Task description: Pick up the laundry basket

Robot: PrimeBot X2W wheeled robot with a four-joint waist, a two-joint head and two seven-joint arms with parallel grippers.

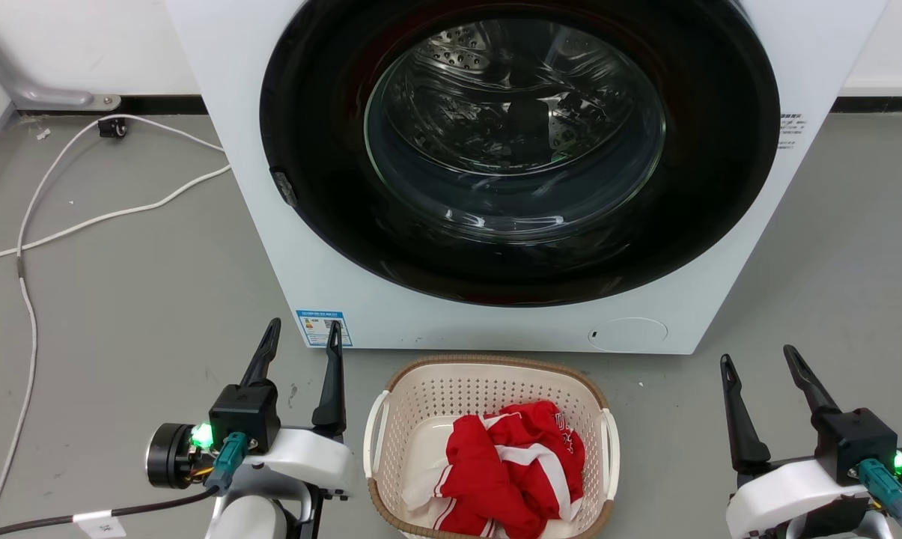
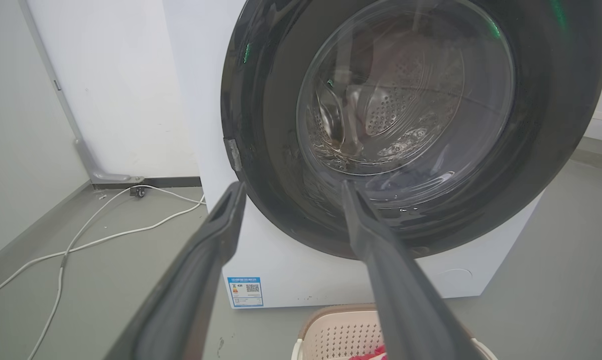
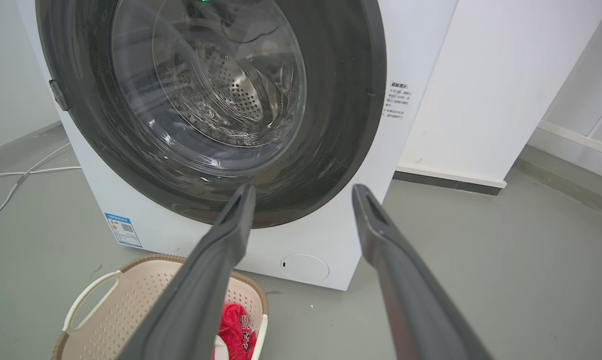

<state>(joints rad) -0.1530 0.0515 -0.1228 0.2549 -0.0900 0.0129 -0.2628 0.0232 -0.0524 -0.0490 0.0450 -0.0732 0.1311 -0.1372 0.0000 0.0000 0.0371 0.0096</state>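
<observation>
- At the lower left of the head view, the left claw (image 1: 305, 323) has its two dark fingers spread apart and holds nothing. The tips point toward the washing machine (image 1: 436, 322).
- At the lower right, the right claw (image 1: 757, 353) is spread the same way, its two fingers bare.
- Two small lamps glow on the wrists: one left green light (image 1: 202, 436) and one right green light (image 1: 900, 460).
- Between the two claws and touching neither, one laundry basket (image 1: 428, 404) sits on the grey floor (image 1: 121, 314). It is nearer the left claw and just in front of the machine's base.
- The basket is cream and perforated, with one brown woven-look rim (image 1: 488, 361) and two white handles, one on each side: the left handle (image 1: 376, 427) and the right handle (image 1: 610, 442).
- Inside lies one heap of red-and-white clothing (image 1: 510, 464); I cannot tell how many garments it holds.
- Beyond the basket stands the single white washing machine, with one round dark-framed glass door (image 1: 514, 127) and a steel drum visible behind the glass.
- On its front are one blue label (image 1: 323, 328) at the lower left and one round cover (image 1: 628, 334) at the lower right.
- White cables (image 1: 121, 213) trail over the floor on the machine's left side.
</observation>
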